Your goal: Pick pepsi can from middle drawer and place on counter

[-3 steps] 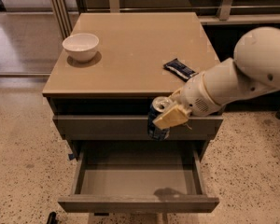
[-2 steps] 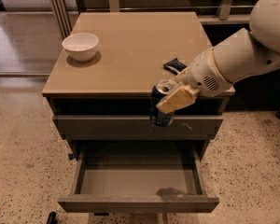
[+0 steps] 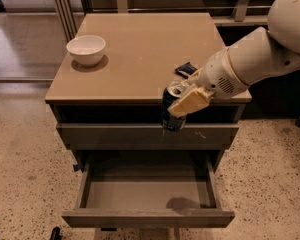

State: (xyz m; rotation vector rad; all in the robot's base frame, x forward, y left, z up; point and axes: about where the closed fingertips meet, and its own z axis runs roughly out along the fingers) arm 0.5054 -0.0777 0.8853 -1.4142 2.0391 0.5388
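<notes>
My gripper point(image 3: 182, 100) is shut on the pepsi can point(image 3: 173, 109), a dark-blue can with a silver top, held upright in the air. The can hangs in front of the cabinet, its top about level with the front edge of the tan counter point(image 3: 140, 54). One tan finger point(image 3: 190, 102) lies across the can's side. Below, the middle drawer point(image 3: 147, 194) is pulled open, and its grey floor is bare. The white arm reaches in from the right.
A white bowl point(image 3: 86, 49) stands on the counter's left rear. A flat dark snack wrapper point(image 3: 186, 69) lies on the counter behind the gripper. The shut drawer front point(image 3: 115, 135) with pale scratches is behind the can. Speckled floor surrounds the cabinet.
The gripper has lifted the can upward from in front of the upper drawer front to about counter-edge height. The arm has risen with it.
</notes>
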